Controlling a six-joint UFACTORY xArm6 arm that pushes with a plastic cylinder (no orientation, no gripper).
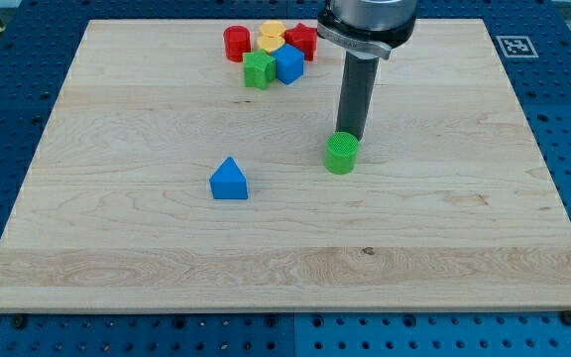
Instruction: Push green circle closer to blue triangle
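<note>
— What does the green circle look like, and where is it?

— A short, ridged green cylinder on the table, just below my tip toward the view's bottom.

— And your end effector?

— A plain rod without jaws, holding nothing; my tip appears to touch the circle's far edge. The blue triangle sits well to the view's left.

Wooden board carries green circle, blue triangle, block cluster.

A green circle and blue triangle are sitting on the pale wood board. Red, yellow, green and blue blocks are clustering near its top edge.
</note>
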